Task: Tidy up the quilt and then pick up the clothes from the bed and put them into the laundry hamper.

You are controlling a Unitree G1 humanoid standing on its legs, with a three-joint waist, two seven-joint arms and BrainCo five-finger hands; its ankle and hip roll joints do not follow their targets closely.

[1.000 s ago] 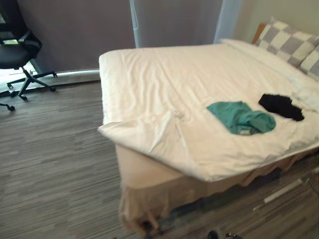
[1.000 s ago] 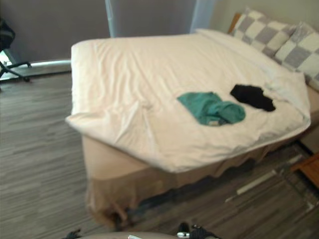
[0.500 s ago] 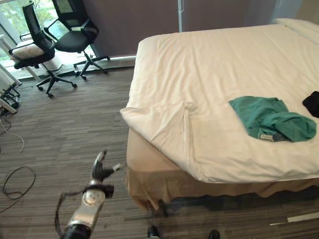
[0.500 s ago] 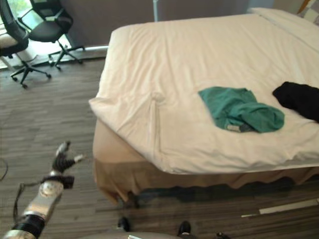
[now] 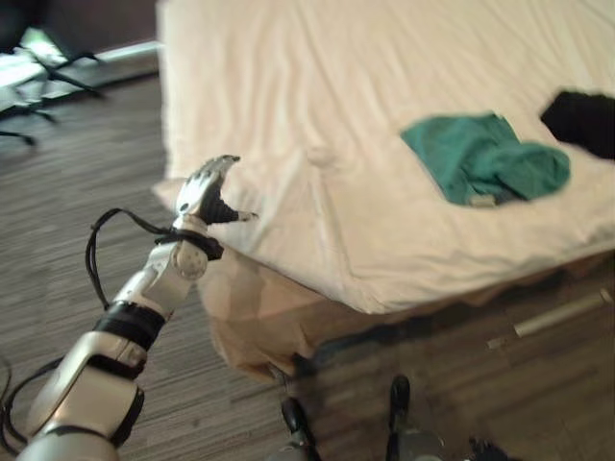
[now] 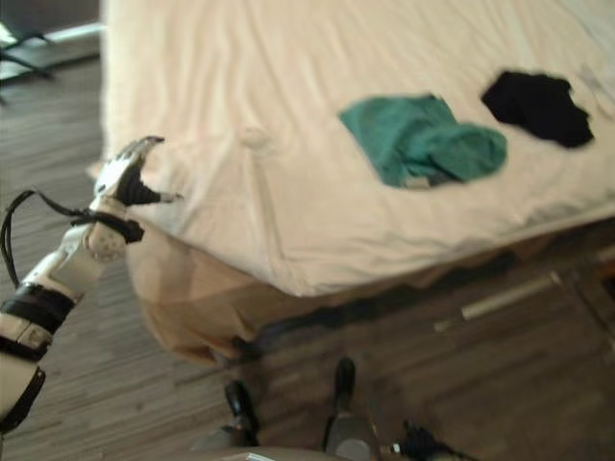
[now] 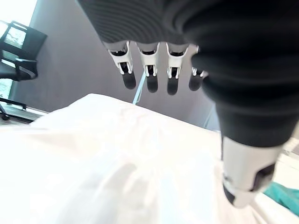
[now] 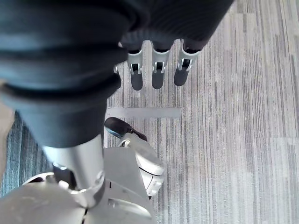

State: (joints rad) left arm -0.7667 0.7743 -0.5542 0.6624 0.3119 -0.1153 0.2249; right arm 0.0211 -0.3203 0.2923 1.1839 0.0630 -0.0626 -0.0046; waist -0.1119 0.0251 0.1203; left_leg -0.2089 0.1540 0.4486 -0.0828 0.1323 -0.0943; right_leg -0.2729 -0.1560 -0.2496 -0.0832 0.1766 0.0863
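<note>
No legible writing or labels appeared anywhere in the views; a small pale tag at the lower edge of the green garment was too small to read.

You saw the quilt as a cream-white cover spread across the bed, creased in long folds, with its near corner folded back on top of the bed. A tan bed skirt hung below that corner down to the wood-grain floor.

The green garment was a crumpled teal piece lying on the quilt toward the near edge of the bed. A black garment lay bunched on the quilt just beyond it, apart from it and farther from the near edge.

Your left hand was raised beside the folded-back quilt corner, at the bed's near-left edge. In the left wrist view the left hand's fingers were relaxed and spread above the quilt, thumb apart, holding nothing.

Your right hand pointed down over the floor beside the robot. Its fingers were loose and held nothing.

A black office chair stood on the floor off to the left of the bed.
</note>
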